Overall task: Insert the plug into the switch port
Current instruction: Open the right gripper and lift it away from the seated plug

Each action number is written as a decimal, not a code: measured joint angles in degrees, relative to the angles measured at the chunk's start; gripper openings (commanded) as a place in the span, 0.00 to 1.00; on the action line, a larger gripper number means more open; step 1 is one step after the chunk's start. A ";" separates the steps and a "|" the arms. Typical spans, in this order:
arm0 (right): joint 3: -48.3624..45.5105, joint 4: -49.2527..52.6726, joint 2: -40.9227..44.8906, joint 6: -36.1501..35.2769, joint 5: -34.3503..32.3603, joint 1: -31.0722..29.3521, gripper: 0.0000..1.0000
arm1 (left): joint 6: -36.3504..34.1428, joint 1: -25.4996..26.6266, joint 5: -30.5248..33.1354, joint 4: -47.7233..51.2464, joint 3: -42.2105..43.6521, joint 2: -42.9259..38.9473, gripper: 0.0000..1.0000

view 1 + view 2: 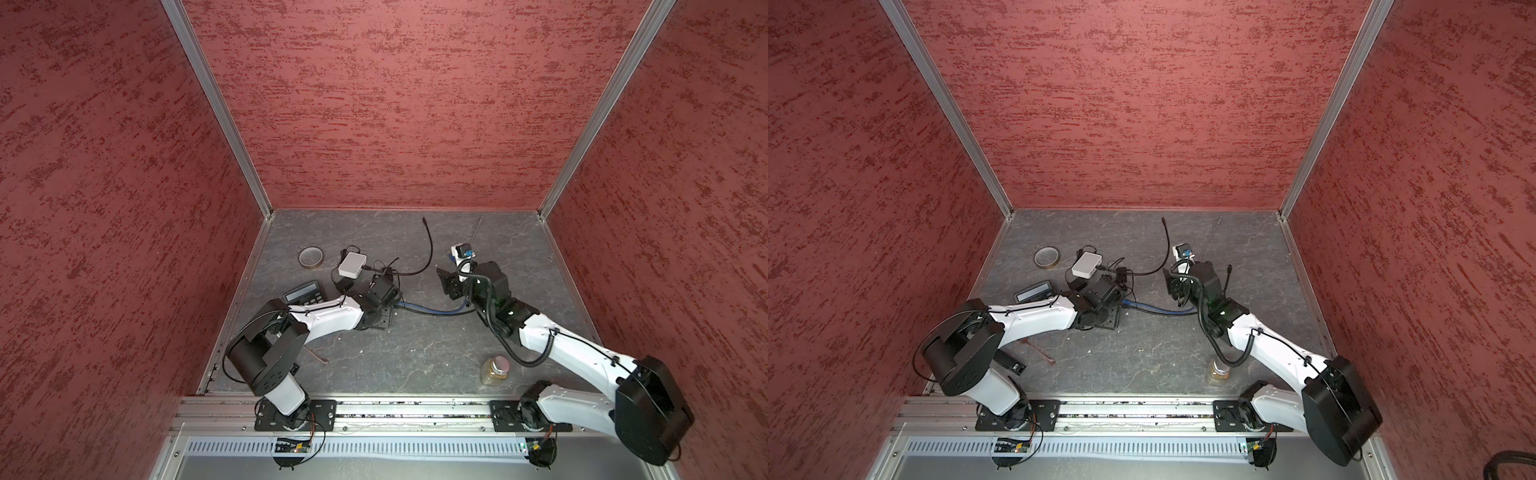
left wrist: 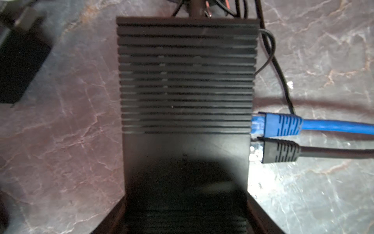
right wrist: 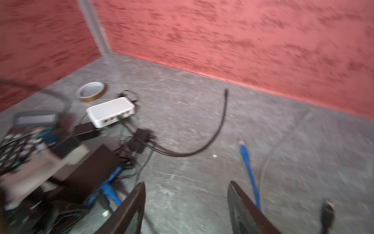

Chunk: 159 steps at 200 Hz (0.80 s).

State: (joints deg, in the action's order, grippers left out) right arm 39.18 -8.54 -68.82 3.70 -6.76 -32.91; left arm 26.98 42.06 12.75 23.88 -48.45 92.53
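The left gripper (image 2: 187,202) clamped across the black switch (image 2: 186,81); the blue plug (image 2: 283,126) sat in its side port, long axis pointing toward the right gripper (image 3: 186,208), which stood well apart, jaws spread and empty.

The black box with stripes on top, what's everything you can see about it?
The black box looks like hard plastic, with grooves running across most of its top and a smooth patch at one end. It lies flat on the grey marbled table. A blue plug and a black plug sit side by side in ports on one side. Thin black wires trail past another end. The left gripper clamps it, one finger against each long side.
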 measured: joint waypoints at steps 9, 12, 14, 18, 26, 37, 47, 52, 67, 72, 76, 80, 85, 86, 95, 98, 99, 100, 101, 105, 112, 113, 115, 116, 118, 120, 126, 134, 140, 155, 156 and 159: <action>0.85 1.68 -0.83 1.25 0.02 1.75 0.65 | 0.24 0.00 0.46 0.00 -0.04 0.13 0.67; 1.07 2.25 -1.18 1.70 0.04 2.40 0.65 | 0.31 0.00 0.63 0.07 -0.04 0.13 0.68; 1.22 2.69 -1.40 1.99 0.02 2.75 0.65 | 0.39 0.00 0.74 0.11 -0.04 0.13 0.69; 1.46 3.43 -1.90 2.49 0.07 3.50 0.65 | 0.46 0.00 0.94 0.17 -0.04 0.13 0.70; 1.75 4.74 -2.86 3.28 0.13 4.70 0.65 | 0.66 0.00 1.29 0.28 -0.04 0.13 0.73; 1.97 6.62 -4.26 4.28 0.33 6.23 0.65 | 0.79 0.00 1.66 0.46 -0.04 0.13 0.78; 2.32 8.41 -5.53 4.98 0.52 7.41 0.65 | 1.18 0.00 2.12 0.48 -0.04 0.13 0.82; 2.51 9.20 -6.12 5.31 0.52 7.91 0.65 | 1.20 0.00 2.36 0.52 -0.04 0.13 0.83; 3.23 11.39 -7.69 6.54 0.24 9.09 0.65 | 1.49 0.00 2.75 0.55 -0.04 0.09 0.88; 3.45 11.98 -8.02 6.95 0.02 9.38 0.65 | 1.46 0.00 2.80 0.55 -0.04 0.04 0.91; 3.56 12.39 -8.24 7.28 -0.09 9.60 0.65 | 1.40 0.00 2.82 0.55 -0.04 -0.07 0.93; 3.63 12.81 -8.31 7.50 -0.24 9.79 0.65 | 1.49 0.04 2.82 0.50 -0.02 -0.17 0.95; 3.65 13.25 -8.33 7.91 -0.57 10.03 0.65 | 1.27 0.07 2.84 0.48 -0.02 -0.33 0.97; 3.65 13.31 -8.33 7.93 -0.59 10.05 0.65 | 1.31 0.07 2.84 0.46 -0.02 -0.37 0.99; 3.74 14.21 -8.33 8.63 -1.09 10.56 0.65 | 1.22 0.09 2.84 0.31 -0.02 -0.94 1.00; 3.80 14.64 -8.33 8.98 -1.22 10.78 0.65 | 1.01 0.11 2.84 0.24 -0.02 -1.11 1.00; 3.80 14.71 -8.33 9.01 -1.22 10.82 0.65 | 1.05 0.11 2.86 0.22 -0.02 -1.14 1.00; 3.82 14.84 -8.33 9.11 -1.27 10.86 0.65 | 1.11 0.11 2.86 0.13 -0.02 -1.22 1.00; 3.85 14.93 -8.33 9.20 -1.29 10.91 0.65 | 1.14 0.11 2.86 0.13 -0.02 -1.29 1.00; 3.98 15.52 -8.33 9.62 -1.38 11.17 0.65 | 0.96 0.15 2.86 0.04 -0.02 -1.62 1.00; 4.31 16.52 -8.33 10.29 -1.44 11.69 0.65 | 0.83 0.24 2.89 -0.15 -0.02 -2.29 1.00; 4.37 16.70 -8.33 10.43 -1.44 11.80 0.65 | 0.79 0.24 2.91 -0.15 -0.02 -2.36 1.00; 4.50 17.05 -8.33 10.62 -1.44 12.00 0.65 | 0.79 0.28 2.91 -0.20 -0.02 -2.60 1.00; 4.52 17.09 -8.33 10.69 -1.42 12.07 0.65 | 0.76 0.28 2.93 -0.20 -0.02 -2.69 1.00; 4.63 17.40 -8.33 10.91 -1.42 12.28 0.65 | 0.72 0.31 2.95 -0.31 -0.02 -2.86 0.99; 4.74 17.55 -8.33 11.04 -1.42 12.48 0.64 | 0.70 0.35 2.97 -0.35 -0.02 -3.08 0.99; 5.07 18.36 -8.33 11.56 -1.38 13.18 0.64 | 0.59 0.39 2.97 -0.55 -0.02 -3.80 1.00; 5.46 19.34 -8.35 12.11 -1.18 14.03 0.64 | 0.46 0.46 3.02 -0.72 -0.02 -4.76 1.00; 5.73 20.13 -8.39 12.44 -0.90 14.71 0.63 | 0.35 0.59 3.04 -0.85 -0.02 -5.53 1.00; 6.69 22.91 -9.01 13.03 0.20 15.89 0.62 | -0.09 0.90 3.34 -1.18 -0.02 -7.50 1.00; 6.73 23.06 -9.05 13.03 0.24 15.93 0.62 | -0.11 0.92 3.37 -1.20 -0.02 -7.61 1.00; 6.97 23.69 -9.25 13.11 0.44 16.09 0.62 | -0.33 1.03 3.48 -1.31 -0.02 -8.00 1.00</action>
State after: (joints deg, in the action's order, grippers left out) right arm 46.15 15.16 -78.06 16.82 -6.33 -16.82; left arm 26.65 43.09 16.23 22.57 -48.47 84.53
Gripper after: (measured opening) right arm 0.626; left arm 0.996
